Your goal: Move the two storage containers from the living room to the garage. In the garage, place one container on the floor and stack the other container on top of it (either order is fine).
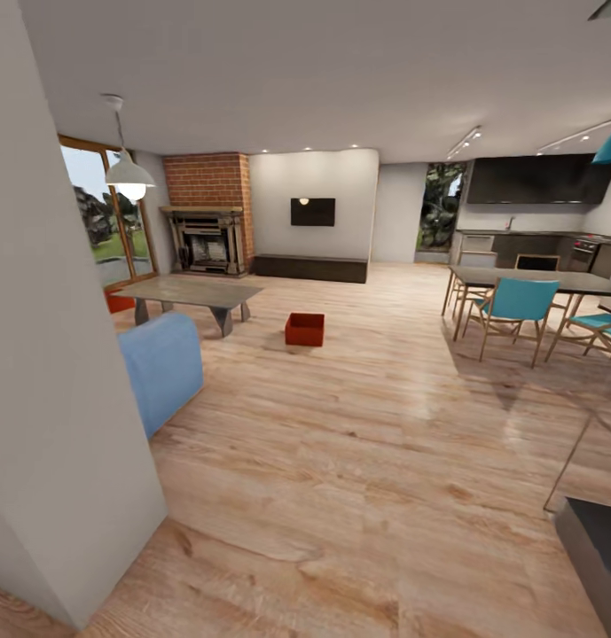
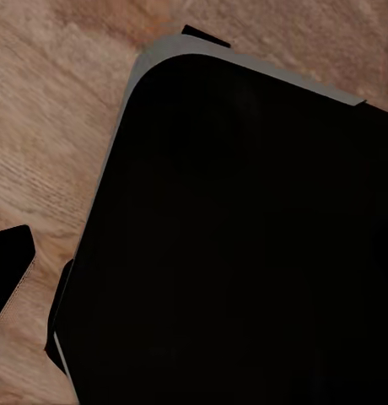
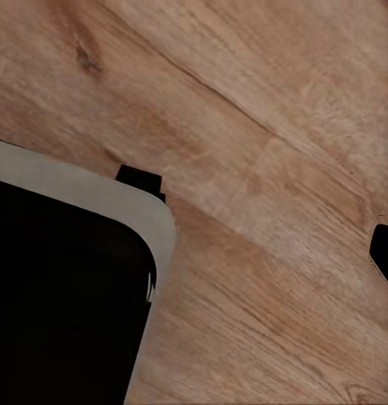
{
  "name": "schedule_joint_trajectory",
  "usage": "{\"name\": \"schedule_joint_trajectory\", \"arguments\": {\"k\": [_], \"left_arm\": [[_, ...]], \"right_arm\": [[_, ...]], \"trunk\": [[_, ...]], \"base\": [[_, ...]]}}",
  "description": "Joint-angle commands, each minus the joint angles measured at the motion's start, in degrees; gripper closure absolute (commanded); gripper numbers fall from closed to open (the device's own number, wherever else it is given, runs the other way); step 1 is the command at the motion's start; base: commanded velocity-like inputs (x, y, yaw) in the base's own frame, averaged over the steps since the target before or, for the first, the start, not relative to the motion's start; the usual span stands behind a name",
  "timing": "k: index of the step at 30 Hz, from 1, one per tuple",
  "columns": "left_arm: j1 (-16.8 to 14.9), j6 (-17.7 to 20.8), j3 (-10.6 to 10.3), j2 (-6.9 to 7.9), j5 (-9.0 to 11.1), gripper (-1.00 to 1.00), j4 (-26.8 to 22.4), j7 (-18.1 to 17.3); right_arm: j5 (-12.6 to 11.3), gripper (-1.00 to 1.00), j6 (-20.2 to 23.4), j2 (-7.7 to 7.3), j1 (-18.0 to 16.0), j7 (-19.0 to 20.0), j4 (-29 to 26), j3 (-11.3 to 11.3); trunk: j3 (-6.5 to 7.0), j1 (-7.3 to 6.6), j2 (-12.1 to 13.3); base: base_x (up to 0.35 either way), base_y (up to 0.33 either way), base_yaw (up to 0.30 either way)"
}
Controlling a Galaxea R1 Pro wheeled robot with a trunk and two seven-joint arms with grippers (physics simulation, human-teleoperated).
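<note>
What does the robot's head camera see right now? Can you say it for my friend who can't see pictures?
A red-orange storage container sits on the light wood floor of a living room, just right of a low grey coffee table. Behind are a brick fireplace and a wall TV; a blue sofa arm is at left, and a dining table with teal chairs at right.

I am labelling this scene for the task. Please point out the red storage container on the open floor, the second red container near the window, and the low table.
storage container (image 1: pixel 304 330), head view, front wall.
second container (image 1: pixel 120 302), head view, visible corner beneath the table.
low table (image 1: pixel 191 290), head view, tabletop.
</note>
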Motion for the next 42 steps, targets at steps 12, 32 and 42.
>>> {"name": "schedule_joint_trajectory", "arguments": {"k": [12, 32, 42], "left_arm": [[-0.03, 0.18, 0.14, -0.09, 0.08, -1.00, -0.01, 0.01], [0.01, -0.54, 0.17, -0.11, 0.00, -1.00, -0.01, -0.01], [-0.01, -0.57, 0.17, -0.12, -0.02, -1.00, -0.01, 0.04]], "right_arm": [[-0.06, -1.00, -0.25, -0.06, -0.07, -0.23, 0.18, 0.44], [-0.13, -1.00, -0.12, -0.06, -0.07, -0.23, 0.18, 0.47], [-0.15, -1.00, 0.01, -0.06, -0.07, -0.23, 0.18, 0.49]], "trunk": [[-0.05, 0.03, -0.03], [-0.05, 0.03, -0.03], [-0.05, 0.03, -0.03]], "base": [[0.322, 0.088, 0.000], [0.322, 0.066, 0.000], [0.318, -0.040, 0.000]]}}
